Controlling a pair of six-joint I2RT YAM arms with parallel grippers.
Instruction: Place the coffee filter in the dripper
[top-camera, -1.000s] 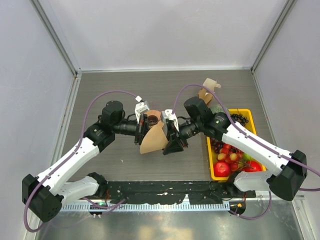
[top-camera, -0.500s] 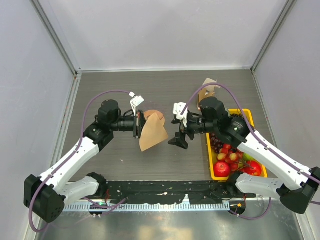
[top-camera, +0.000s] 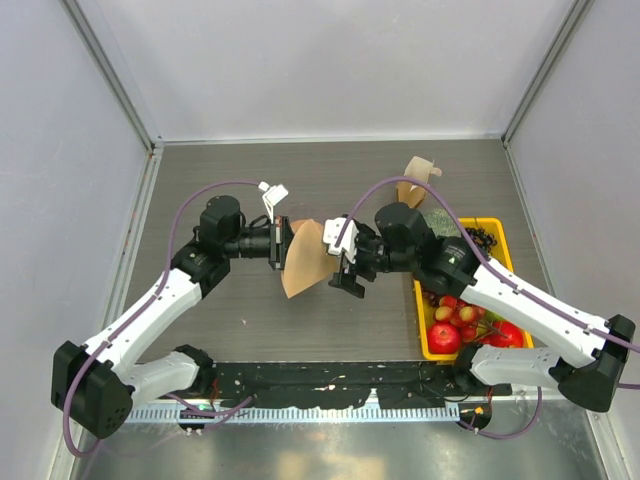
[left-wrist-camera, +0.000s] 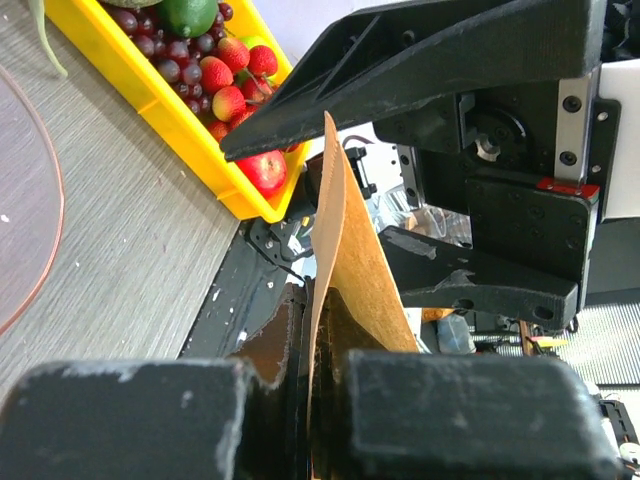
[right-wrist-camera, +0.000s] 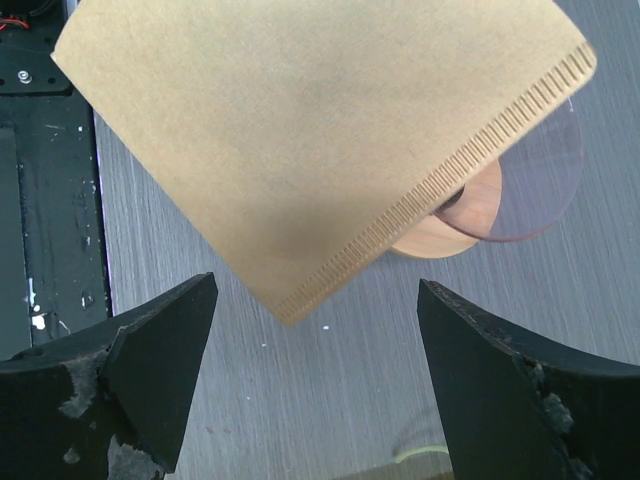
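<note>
The left tool (left-wrist-camera: 320, 400) is clamped shut on the coffee filter (right-wrist-camera: 310, 130), held flat above the worktop (top-camera: 200, 180) and hiding most of the dripper (right-wrist-camera: 470, 215). The right tool (top-camera: 345, 268) gapes wide and empty, facing the filter. Both arms reach inward.

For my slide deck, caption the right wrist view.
Right jaws open before a flat tan paper coffee filter, partly covering the clear glass dripper with orange-brown collar.

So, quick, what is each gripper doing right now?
Left gripper: closed, pinching the coffee filter.
Right gripper: open, holding nothing.
</note>
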